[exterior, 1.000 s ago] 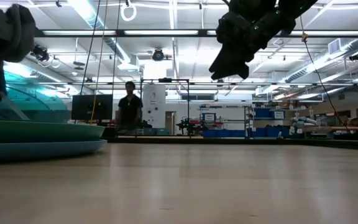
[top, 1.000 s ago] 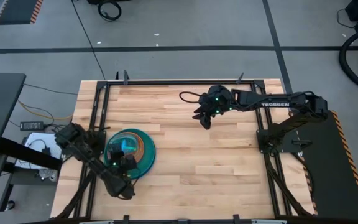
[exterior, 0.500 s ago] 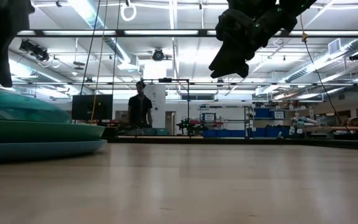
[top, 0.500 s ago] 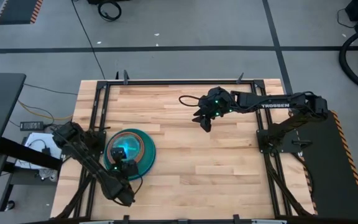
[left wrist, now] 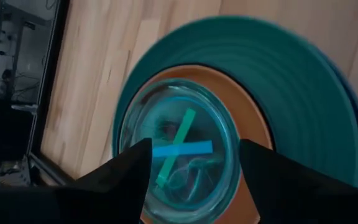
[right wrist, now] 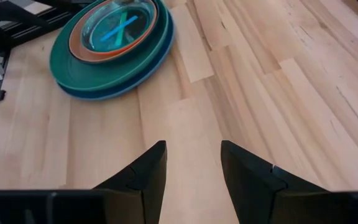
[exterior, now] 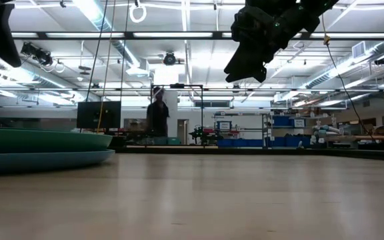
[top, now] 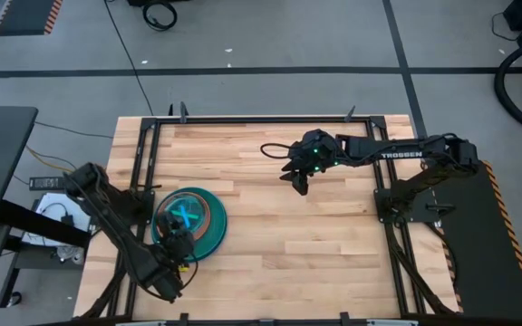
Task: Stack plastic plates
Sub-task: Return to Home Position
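Concentric plate stack (top: 195, 217), cyan topmost; left gripper (top: 179, 241) and right gripper (top: 300, 186) splayed, empty

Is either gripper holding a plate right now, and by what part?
Nothing is held. The left gripper is open over the rim of the plate stack, the right gripper open above the table; both are empty.

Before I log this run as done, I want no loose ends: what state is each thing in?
Plate stack: one nested pile, flat on the table, nothing gripping it.
Left gripper: open, empty, over the pile's edge.
Right gripper: open, empty, raised away from the pile.
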Motion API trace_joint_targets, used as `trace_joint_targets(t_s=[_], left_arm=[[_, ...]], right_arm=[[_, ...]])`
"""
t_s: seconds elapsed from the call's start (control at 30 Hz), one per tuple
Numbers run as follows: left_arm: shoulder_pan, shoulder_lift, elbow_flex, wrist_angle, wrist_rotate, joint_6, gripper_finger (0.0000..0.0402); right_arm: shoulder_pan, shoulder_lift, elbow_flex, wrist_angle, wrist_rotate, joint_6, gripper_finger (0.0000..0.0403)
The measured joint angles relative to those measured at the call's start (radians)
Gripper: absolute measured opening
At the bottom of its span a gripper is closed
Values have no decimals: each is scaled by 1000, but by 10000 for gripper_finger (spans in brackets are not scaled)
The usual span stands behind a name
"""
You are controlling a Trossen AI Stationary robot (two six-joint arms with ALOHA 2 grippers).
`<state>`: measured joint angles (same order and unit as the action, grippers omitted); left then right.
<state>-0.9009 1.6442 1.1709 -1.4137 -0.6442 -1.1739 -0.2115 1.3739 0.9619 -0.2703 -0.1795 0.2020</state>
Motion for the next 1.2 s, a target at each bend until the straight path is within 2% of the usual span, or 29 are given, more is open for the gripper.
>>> trace_joint_targets(t_s=[0.2,0.3,0.43,0.53,0.63,0.8,0.97,1.1,1.2], left_arm=[[1,-10,-9,10,-28,-30,234],[0,-22,-67,59,-73,-91,225],[0,-72,-179,156,-130,-131,211],[7,-150,-255,206,-196,-161,199],[8,-253,-333,264,-271,-183,186],[8,-438,-470,379,-406,-194,166],[14,-593,-561,436,-503,-130,144],[14,-689,-600,490,-527,-44,123],[15,-739,-608,588,-539,81,104]], right_arm=[[1,0,0,-1,1,-3,162],[13,0,-15,28,6,-3,162],[38,0,-89,150,-9,4,160],[41,-16,-118,174,-42,4,156],[41,-68,-157,233,-11,3,150],[38,-181,-280,451,23,-45,139],[39,-275,-444,725,-8,-99,133],[38,-357,-540,794,-8,-129,127],[36,-416,-595,859,2,-143,121]])
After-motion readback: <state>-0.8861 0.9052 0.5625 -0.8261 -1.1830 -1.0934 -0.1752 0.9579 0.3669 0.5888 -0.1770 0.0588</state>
